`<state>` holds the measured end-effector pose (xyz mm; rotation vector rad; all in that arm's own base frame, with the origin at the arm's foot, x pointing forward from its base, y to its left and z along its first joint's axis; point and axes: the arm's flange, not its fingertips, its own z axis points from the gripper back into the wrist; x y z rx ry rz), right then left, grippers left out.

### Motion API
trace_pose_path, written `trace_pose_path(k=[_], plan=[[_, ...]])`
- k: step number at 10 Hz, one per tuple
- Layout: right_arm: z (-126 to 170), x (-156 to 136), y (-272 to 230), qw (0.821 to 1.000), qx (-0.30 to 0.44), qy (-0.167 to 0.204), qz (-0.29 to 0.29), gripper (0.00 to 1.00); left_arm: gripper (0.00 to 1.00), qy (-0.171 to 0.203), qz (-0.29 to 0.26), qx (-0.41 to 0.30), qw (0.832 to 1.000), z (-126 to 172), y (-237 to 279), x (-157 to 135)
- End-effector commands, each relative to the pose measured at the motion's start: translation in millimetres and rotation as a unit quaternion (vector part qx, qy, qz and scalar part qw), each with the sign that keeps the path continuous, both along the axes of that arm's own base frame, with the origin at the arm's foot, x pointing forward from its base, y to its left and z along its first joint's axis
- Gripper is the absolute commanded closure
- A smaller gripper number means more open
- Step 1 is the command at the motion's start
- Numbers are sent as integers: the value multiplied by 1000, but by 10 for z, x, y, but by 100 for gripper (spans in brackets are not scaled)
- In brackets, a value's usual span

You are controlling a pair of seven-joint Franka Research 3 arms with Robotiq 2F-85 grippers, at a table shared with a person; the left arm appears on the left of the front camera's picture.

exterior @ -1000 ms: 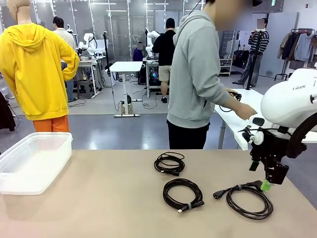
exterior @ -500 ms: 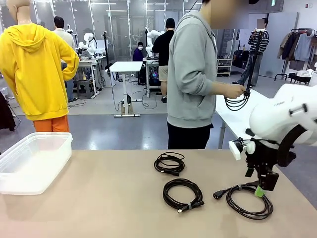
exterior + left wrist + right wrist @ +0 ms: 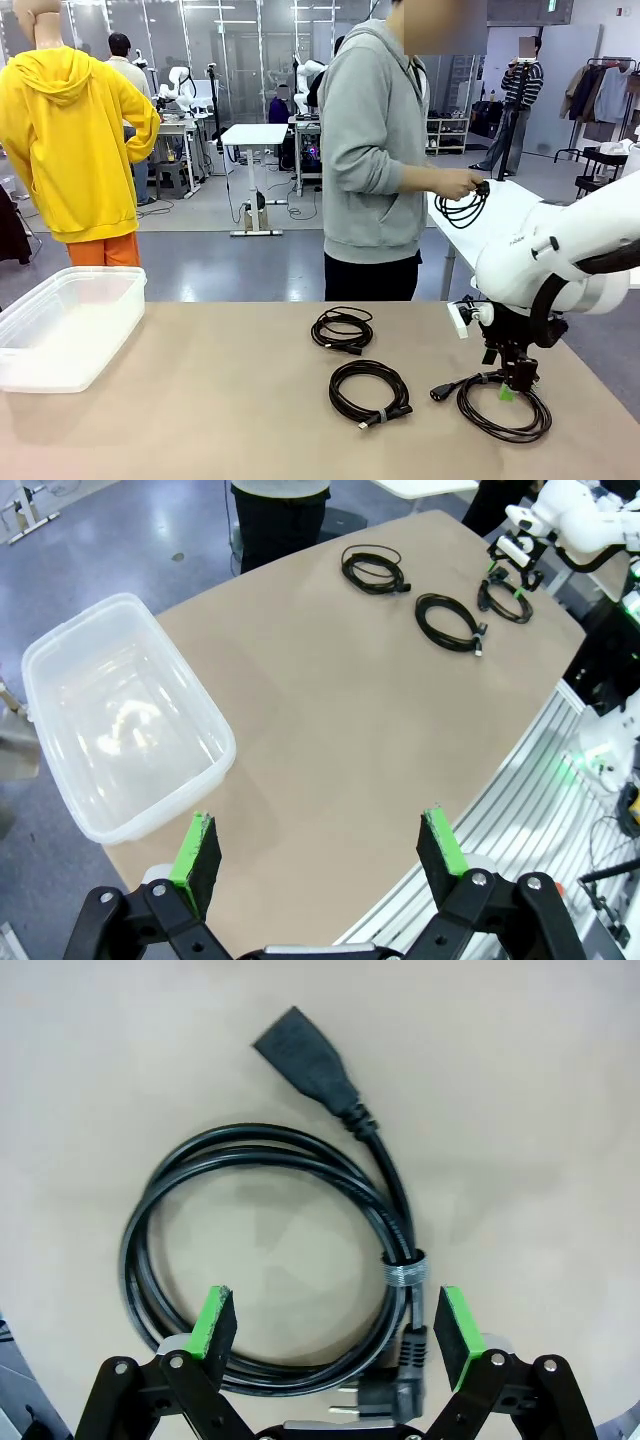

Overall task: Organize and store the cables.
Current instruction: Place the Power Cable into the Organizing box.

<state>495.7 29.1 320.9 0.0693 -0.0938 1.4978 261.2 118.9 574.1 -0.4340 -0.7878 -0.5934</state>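
– As we look across the table (image 3: 200, 420), we count three cables lying flat on it. One coil (image 3: 342, 330) sits toward one o'clock from the table's middle, a second coil (image 3: 370, 393) is just nearer us, and a third coil (image 3: 503, 410) lies out at three o'clock.

– We agree. The right gripper (image 3: 510, 386) is down at that third coil's twelve o'clock edge. From its wrist camera we see the jaws released and spread wide. One green pad (image 3: 215, 1320) stands over the loop's seven o'clock arc and the other stands outside it at five o'clock, with the plug (image 3: 400, 1385) between them. We cannot tell whether the pads touch the cord.

– We also see a grey tie (image 3: 404, 1271) binding the loop at four o'clock, and the socket end (image 3: 305, 1055) pointing to twelve.

– And the left gripper (image 3: 318, 848)?

– It is released too and grasps nothing, high above the table's near edge. The clear tub (image 3: 60, 375) stands at nine o'clock on the table, well apart from all three cables.

– At twelve o'clock the person stands side-on, with a fourth coil (image 3: 458, 212) hanging from one hand (image 3: 462, 184).
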Motion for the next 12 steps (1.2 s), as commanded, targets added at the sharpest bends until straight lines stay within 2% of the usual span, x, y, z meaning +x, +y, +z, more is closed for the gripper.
trace_pose_path(k=[1,6,7,8,9,10,12], plan=[[-61,196,-18,1000,-2,-3,21,0,0,-3,-5,-1,1000,8,-5,-10],[-159,401,18,999,-15,14,26,0,0,-3,-5,-1,1000,8,-5,-10],[-170,401,21,999,-22,18,27,24,0,-3,-5,-1,1000,8,-5,-10],[-184,400,13,999,-26,21,27,59,0,-3,-5,-1,1000,8,-5,-10],[-198,399,13,999,-25,24,26,59,0,-3,-5,-1,1000,8,-5,-10],[-208,406,14,999,-22,25,26,100,0,-3,-5,-1,1000,8,-5,-10],[-218,414,15,999,-18,24,25,100,0,-3,-5,-1,1000,8,-5,-10]])
